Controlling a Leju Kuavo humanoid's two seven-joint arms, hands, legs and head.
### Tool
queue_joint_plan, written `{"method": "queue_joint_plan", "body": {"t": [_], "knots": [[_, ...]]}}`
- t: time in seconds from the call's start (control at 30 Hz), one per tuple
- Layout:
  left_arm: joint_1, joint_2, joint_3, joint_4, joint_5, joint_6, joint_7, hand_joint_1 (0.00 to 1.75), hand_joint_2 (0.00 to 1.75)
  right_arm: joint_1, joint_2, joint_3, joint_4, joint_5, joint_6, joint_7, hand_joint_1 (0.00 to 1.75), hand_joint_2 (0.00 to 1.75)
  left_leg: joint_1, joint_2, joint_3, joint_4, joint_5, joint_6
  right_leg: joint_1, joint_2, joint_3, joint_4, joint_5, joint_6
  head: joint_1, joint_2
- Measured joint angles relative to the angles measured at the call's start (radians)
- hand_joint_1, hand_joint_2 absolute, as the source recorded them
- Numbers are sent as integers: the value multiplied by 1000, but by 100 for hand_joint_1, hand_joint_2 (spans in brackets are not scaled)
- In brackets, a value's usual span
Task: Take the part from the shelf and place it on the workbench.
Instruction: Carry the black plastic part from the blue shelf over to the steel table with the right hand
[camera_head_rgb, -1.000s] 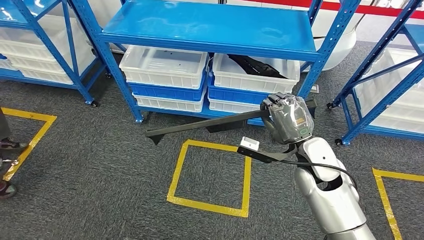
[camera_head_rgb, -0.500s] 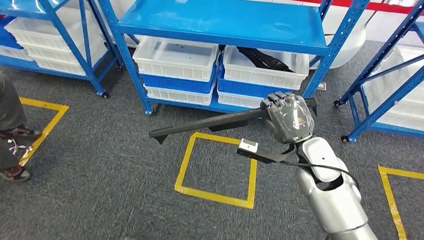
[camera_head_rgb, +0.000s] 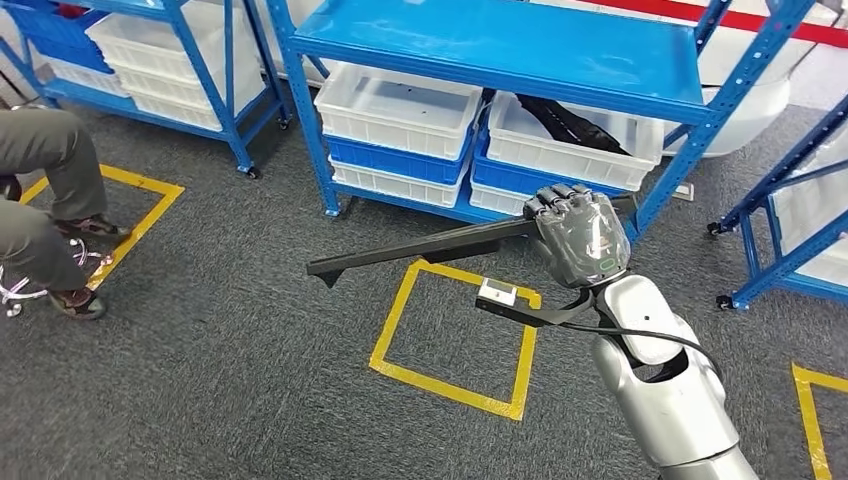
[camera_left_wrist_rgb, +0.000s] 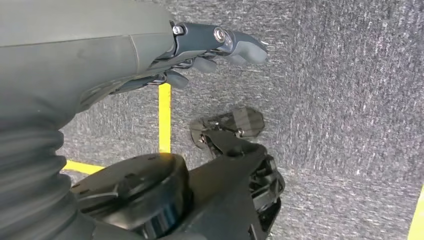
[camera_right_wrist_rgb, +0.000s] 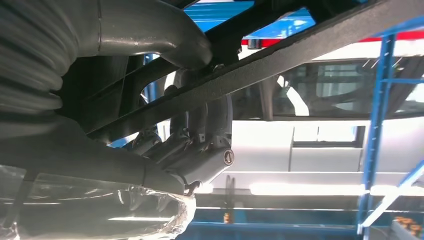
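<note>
Landmark: blue shelf (camera_head_rgb: 490, 45), standing on grey carpet with a yellow floor square (camera_head_rgb: 455, 335) in front of it.
Right hand (camera_head_rgb: 580, 235): fingers wrapped round one end of the part, raised in front of the shelf's lower level.
Part (camera_head_rgb: 420, 250): long dark bar, held clear of the shelf; it juts sideways from the hand, its free end out over the carpet beside the yellow square.
Left hand (camera_left_wrist_rgb: 150, 55): hangs over the carpet, fingers (camera_left_wrist_rgb: 240, 47) loosely extended and holding nothing.
White bins (camera_head_rgb: 400, 110): on the shelf's lower level; one holds further dark parts (camera_head_rgb: 570, 120).
Person (camera_head_rgb: 45, 200): seated on a wheeled seat, well apart from the shelf.
</note>
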Motion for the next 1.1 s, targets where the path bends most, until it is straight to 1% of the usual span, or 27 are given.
{"method": "queue_joint_plan", "body": {"t": [0.07,0.1,0.13,0.17,0.2,0.23,0.27,0.3,0.37,0.4,0.43,0.5,0.53,0.6,0.63,0.67,0.73,0.77,0.8,0.83,0.87,0.9,0.93,1.0,1.03,1.07,1.1], "knots": [[0,0,0,0,-1,0,2,0,175,0,-1,0,0,6,-3,3,134,175,-5,-19,-8,-8,5,17,5,-14,-4,1,1,15,3,0],[0,0,0,0,-2,0,3,0,175,0,-3,0,0,8,-5,5,134,175,-6,-28,-10,-13,10,27,4,-8,-9,10,-7,20,4,0],[0,-1,0,0,-3,0,4,0,175,0,-6,0,0,11,-8,7,134,175,-6,-37,-11,-17,16,37,3,9,-22,35,-23,20,5,0],[-1,-1,0,0,-4,-1,5,0,175,1,-9,-1,0,12,-10,9,134,175,-5,-46,-13,-21,22,46,1,33,-46,85,-50,16,6,0],[-3,-2,0,0,-6,-1,6,0,175,3,-13,-1,0,14,-12,11,134,175,-7,-56,-18,-21,25,53,-1,57,-76,153,-81,10,7,0],[-4,-2,0,0,-8,-1,8,0,175,6,-16,-1,0,16,-13,14,134,175,-8,-67,-22,-21,28,57,-1,72,-111,226,-110,6,8,0],[-4,-2,0,0,-10,-1,9,0,175,9,-19,-1,0,20,-12,17,134,175,-9,-79,-25,-21,30,59,0,79,-137,283,-127,6,8,0],[-3,-2,0,0,-12,-2,11,0,175,11,-21,-1,0,24,-11,20,134,175,-11,-92,-28,-20,33,59,1,83,-147,303,-128,10,8,0],[-2,-2,0,0,-13,-3,14,0,175,13,-23,-1,0,30,-9,22,134,175,-13,-113,-30,-20,37,57,2,86,-121,256,-98,22,8,0],[-2,-2,0,0,-13,-4,15,0,175,12,-23,-1,0,32,-7,23,134,175,-13,-122,-30,-19,39,55,1,91,-90,196,-73,28,9,0],[-2,-2,0,0,-14,-5,15,0,175,11,-23,-1,0,33,-6,23,134,175,-13,-130,-31,-19,41,53,-1,106,-58,131,-51,31,10,0],[-2,-2,0,0,-14,-7,16,0,175,9,-23,-1,-1,37,-5,26,134,175,-18,-148,-37,-14,45,45,-4,131,-9,29,-21,29,9,0],[-1,-2,0,0,-14,-9,16,0,175,8,-23,-1,-1,38,-4,27,134,175,-19,-156,-41,-13,48,41,-4,137,0,9,-16,24,9,0],[4,-2,0,0,-15,-10,16,0,175,8,-22,1,-2,41,-3,30,134,175,-19,-169,-50,-11,54,32,-6,123,0,7,-10,14,9,0],[8,-1,0,0,-15,-11,16,0,175,7,-21,2,-3,42,-2,31,134,175,-18,-159,-56,-4,49,28,-8,115,0,7,-7,8,9,0],[10,-1,0,0,-15,-11,16,0,175,6,-21,2,-4,43,-2,31,134,175,-17,-140,-67,18,33,23,-10,105,0,7,-4,2,7,0],[10,-1,0,0,-15,-12,16,0,175,5,-21,4,-5,43,-1,32,134,175,-15,-91,-115,128,-32,12,-11,86,-1,6,-1,-7,3,0],[9,-1,0,0,-15,-12,16,0,175,6,-21,4,-6,43,-1,33,134,175,-12,-78,-149,205,-69,8,-10,75,-2,6,-1,-8,2,0],[9,-1,0,0,-16,-12,16,0,175,6,-21,5,-6,43,-1,33,134,175,-9,-72,-177,269,-93,4,-10,64,-3,6,-1,-8,2,0],[9,-2,0,0,-16,-12,16,0,175,6,-21,6,-6,43,-1,33,134,175,-6,-69,-191,302,-100,2,-10,53,-4,6,-1,-8,2,0],[10,-2,0,0,-17,-12,16,0,175,6,-21,7,-6,43,-1,33,134,175,-4,-66,-185,296,-90,0,-10,42,-4,6,-1,-8,1,0],[10,-2,0,0,-17,-12,16,0,175,6,-21,7,-6,43,0,33,134,175,-3,-60,-157,246,-62,0,-10,32,-3,6,-2,-8,1,0],[10,-1,0,0,-17,-12,16,0,175,6,-21,8,-7,44,1,34,134,175,-2,-44,-116,172,-29,2,-10,23,-2,6,-3,-7,1,0],[7,0,0,0,-21,-15,16,0,175,6,-22,7,-13,48,6,39,134,175,-8,-3,-46,42,11,9,-1,7,-2,7,-6,-2,2,0],[6,0,0,0,-23,-17,16,0,175,7,-23,7,-17,52,8,43,134,175,-12,8,-33,13,16,13,4,-1,-2,8,-8,2,3,0],[5,0,-1,0,-26,-19,16,0,175,8,-23,7,-21,57,10,47,134,175,-17,6,-33,5,14,19,8,-10,-3,7,-9,6,5,0],[5,1,-2,0,-29,-22,17,0,175,10,-24,7,-25,61,12,51,134,175,-19,-7,-35,3,16,26,11,-21,-1,6,-10,11,6,0]]}}
